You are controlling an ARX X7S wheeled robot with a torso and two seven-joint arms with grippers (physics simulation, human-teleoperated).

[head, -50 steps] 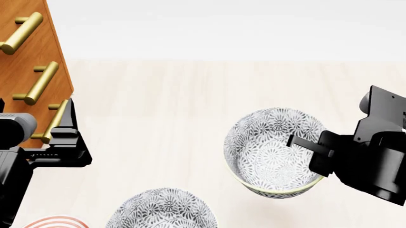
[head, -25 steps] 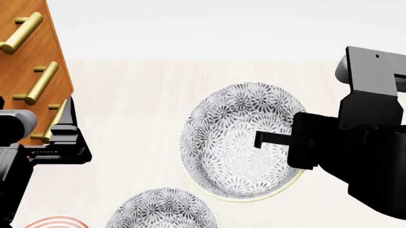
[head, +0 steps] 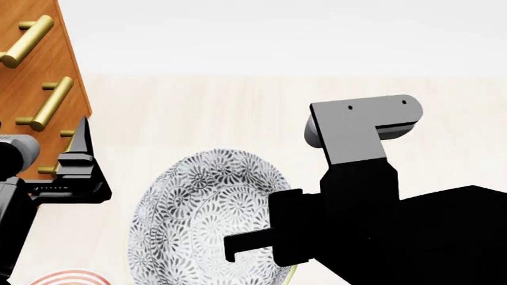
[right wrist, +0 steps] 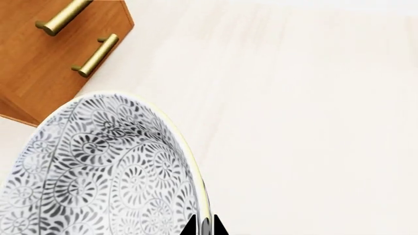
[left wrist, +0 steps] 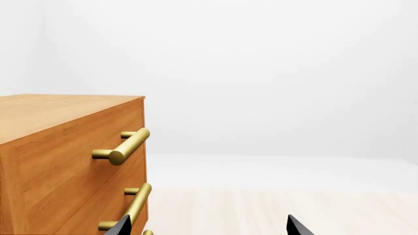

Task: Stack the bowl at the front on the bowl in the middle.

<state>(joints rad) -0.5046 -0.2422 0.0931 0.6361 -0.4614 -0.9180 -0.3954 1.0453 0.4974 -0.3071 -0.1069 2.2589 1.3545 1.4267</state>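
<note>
Carried leftward and toward the robot over the last second, the patterned bowl (head: 208,217) is now hanging low in the head view, tilted so its inside faces the camera, where a second ago it was already held up, tilted, out to the right. The right gripper (right wrist: 203,226) is pinching the bowl's rim, its fingers (head: 247,244) closed tight on the wall with only the rim's thickness between them, as the right wrist view is showing. The second patterned bowl, the one it must go onto, is no longer visible; the carried bowl and the arm are probably covering it, so its exact place cannot be told now. A red-ringed dish (head: 67,278) is peeking in at the lower left edge. To finish this step well, the wrist is going to need to roll the bowl level before lowering, centre it over the hidden bowl, and release only once it is seated, since a tilted rim grasp is likely to let it slide. The left gripper (left wrist: 207,228) is idling beside the wooden drawer unit (head: 35,77), its fingers parted and holding nothing. Beyond, the pale tabletop (head: 237,113) is running back to the white wall.
</note>
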